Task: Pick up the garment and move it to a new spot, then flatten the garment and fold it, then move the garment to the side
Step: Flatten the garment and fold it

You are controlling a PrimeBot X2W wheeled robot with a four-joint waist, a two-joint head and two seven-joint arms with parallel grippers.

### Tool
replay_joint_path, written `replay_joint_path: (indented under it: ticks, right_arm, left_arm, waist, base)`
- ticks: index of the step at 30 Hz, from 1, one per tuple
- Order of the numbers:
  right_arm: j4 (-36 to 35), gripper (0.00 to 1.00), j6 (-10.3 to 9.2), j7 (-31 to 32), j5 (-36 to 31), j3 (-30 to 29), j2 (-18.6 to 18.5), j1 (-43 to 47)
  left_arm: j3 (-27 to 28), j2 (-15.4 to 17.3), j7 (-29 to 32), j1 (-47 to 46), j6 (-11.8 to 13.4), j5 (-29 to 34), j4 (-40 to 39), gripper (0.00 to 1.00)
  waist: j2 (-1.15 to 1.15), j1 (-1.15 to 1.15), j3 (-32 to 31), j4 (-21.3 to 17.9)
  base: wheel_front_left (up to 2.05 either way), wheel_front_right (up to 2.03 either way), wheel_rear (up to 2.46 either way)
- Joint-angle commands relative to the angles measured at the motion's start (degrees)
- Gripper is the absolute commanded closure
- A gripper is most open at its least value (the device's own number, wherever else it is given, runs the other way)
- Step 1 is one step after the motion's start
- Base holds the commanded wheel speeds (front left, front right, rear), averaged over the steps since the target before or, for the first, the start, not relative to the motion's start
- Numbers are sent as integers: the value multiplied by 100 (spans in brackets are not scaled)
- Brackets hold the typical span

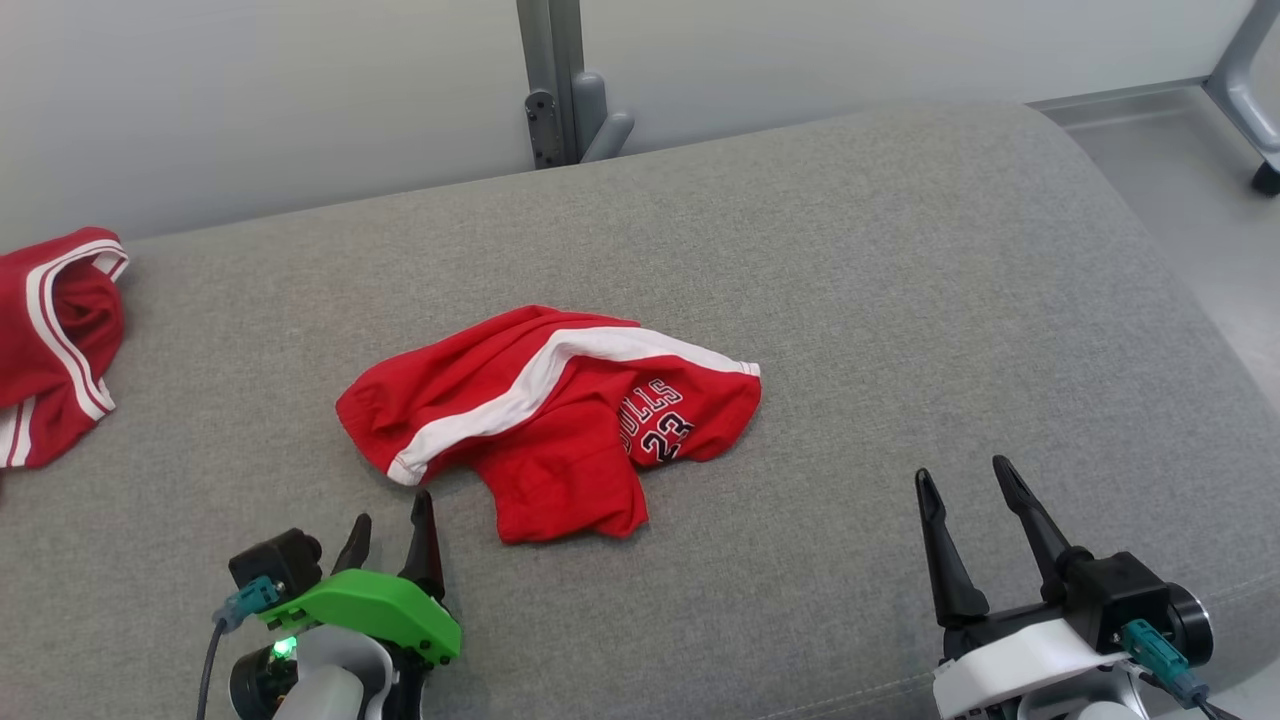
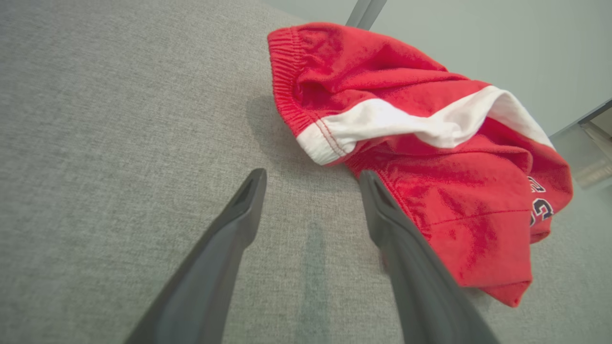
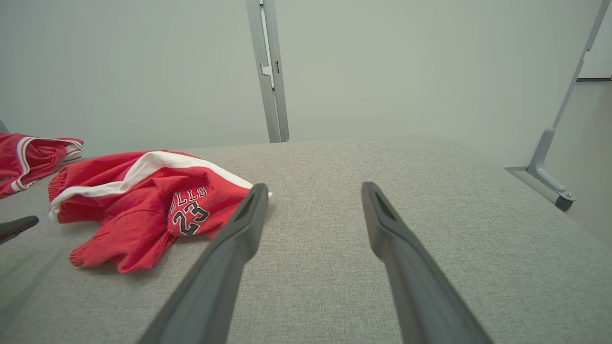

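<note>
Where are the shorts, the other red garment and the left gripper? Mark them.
shorts (image 1: 550,425), head view, red cloth below the white stripe
other red garment (image 1: 22,350), head view, red cloth
left gripper (image 1: 393,506), head view, midway between fingertips

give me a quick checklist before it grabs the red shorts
1. left gripper open, nothing held: ok.
2. right gripper open, nothing held: ok.
3. red shorts close to a gripper: ok, their near edge lies just ahead of the left gripper.
4. Left fingers clear of the cloth: cannot tell.
5. Shorts flat: not ok, crumpled in a heap.
6. Bare grey cushion for a new spot: ok, free stretch on the robot's right; second red garment lies apart at the far left.
</note>
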Motion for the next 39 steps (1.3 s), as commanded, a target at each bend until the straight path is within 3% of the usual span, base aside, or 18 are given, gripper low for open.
replay_joint_path:
  ticks: [1,12,19,31,34,36,38,39]
  right_arm:
    - [-17,0,-2,-24,-51,9,-13,-84]
    - [-38,0,-2,-23,-18,49,-13,-246]
    - [-51,0,-2,-23,-2,63,-13,-315]
    - [-63,0,-2,-23,42,16,-13,-382]
    - [-54,0,-2,-23,53,4,-14,-396]
    - [-50,0,-2,-24,51,6,-13,-410]
    - [-53,0,-2,-23,54,8,-13,-421]
    - [-57,0,-2,-23,47,11,-13,-427]
  left_arm:
    - [4,20,-29,-153,-49,-124,85,0]
    - [137,21,-94,-775,-248,-1362,688,0]
    - [-21,21,-116,-1017,-352,-1807,848,0]
    - [-52,29,-114,-834,-427,-2592,-82,0]
    - [-184,95,-109,-758,-428,-2747,-369,9]
    - [-247,116,-108,-687,-429,-2897,-519,23]
    - [-248,142,-109,-633,-429,-3043,-664,48]
    - [-227,136,-109,-616,-429,-3114,-734,52]
  waist:
    - [0,0,70,-60]
    - [0,0,384,-211]
    - [0,0,494,-249]
    - [0,0,636,-288]
    - [0,0,651,-284]
    - [0,0,657,-281]
    - [0,0,665,-281]
    - [0,0,669,-282]
  base:
    - [0,0,0]
    - [0,0,0]
    - [0,0,0]
    - [0,0,0]
    - [0,0,0]
    - [0,0,0]
    - [0,0,0]
    - [0,0,0]
